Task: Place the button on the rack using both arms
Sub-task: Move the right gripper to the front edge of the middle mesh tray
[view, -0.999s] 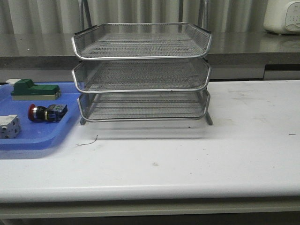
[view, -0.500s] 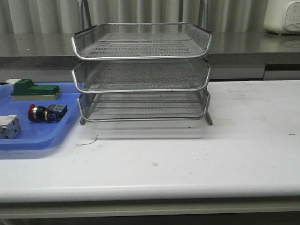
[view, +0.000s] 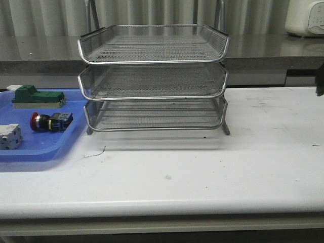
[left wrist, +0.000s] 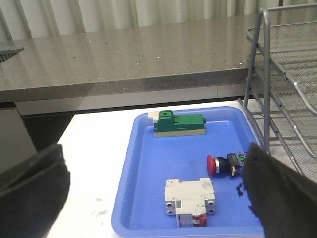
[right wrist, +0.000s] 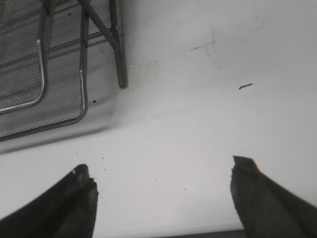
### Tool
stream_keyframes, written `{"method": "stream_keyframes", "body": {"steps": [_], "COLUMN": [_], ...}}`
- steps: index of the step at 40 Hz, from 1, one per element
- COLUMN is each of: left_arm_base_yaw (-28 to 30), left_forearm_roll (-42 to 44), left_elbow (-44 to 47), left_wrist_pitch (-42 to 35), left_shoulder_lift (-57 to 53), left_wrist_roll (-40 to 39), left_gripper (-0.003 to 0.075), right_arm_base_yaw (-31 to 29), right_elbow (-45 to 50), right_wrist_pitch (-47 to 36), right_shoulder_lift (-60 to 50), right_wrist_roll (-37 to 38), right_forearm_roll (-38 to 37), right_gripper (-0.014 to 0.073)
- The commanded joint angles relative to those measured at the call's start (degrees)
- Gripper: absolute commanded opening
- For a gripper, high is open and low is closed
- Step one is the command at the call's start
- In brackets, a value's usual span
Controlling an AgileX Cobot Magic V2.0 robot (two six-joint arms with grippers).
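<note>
since the earlier front frames, a dark sliver of my right arm [view: 320,78] has come into view at the right edge, level with the middle tier of the rack [view: 153,76]; before that no arm showed at all. everything else looks unchanged. i read that as the right side starting its approach, probably to steady or pull a tray, though that is only my guess.

the button [view: 49,121] lies on its side in the blue tray [view: 35,149], red head pointing left, between the green block [view: 38,97] and the white breaker-like part [view: 9,136], touching neither. it has not been picked up, so the task has barely begun.

my left gripper [left wrist: 158,198] hangs above the blue tray with fingers spread wide and nothing between them; the button sits just off its right finger [left wrist: 282,193]. my right gripper [right wrist: 161,198] is also spread and empty, over bare white table [right wrist: 198,124] near the rack's foot.
</note>
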Motion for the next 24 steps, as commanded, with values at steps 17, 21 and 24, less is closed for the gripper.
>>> {"method": "stream_keyframes", "body": {"steps": [17, 21, 24], "left_arm_base_yaw": [0.1, 0.1, 0.1], "left_forearm_roll": [0.07, 0.07, 0.07], "left_elbow": [-2.29, -2.29, -2.29], "left_wrist_pitch": [-4.67, -4.67, -4.67], "left_shoulder_lift": [0.68, 0.68, 0.68], "left_wrist_roll": [-0.68, -0.68, -0.68], "left_gripper": [0.0671, 0.0671, 0.0671], "right_arm_base_yaw": [4.79, 4.15, 3.07], "right_elbow": [-15.15, -16.12, -16.23], "right_wrist_pitch": [1.76, 6.06, 10.47], "right_shoulder_lift": [19.5, 21.94, 23.78], "right_wrist_roll": [-19.42, -31.02, -42.45], "right_forearm_roll": [26.11, 40.0, 51.74], "right_gripper": [0.0495, 0.0473, 0.0473]}}
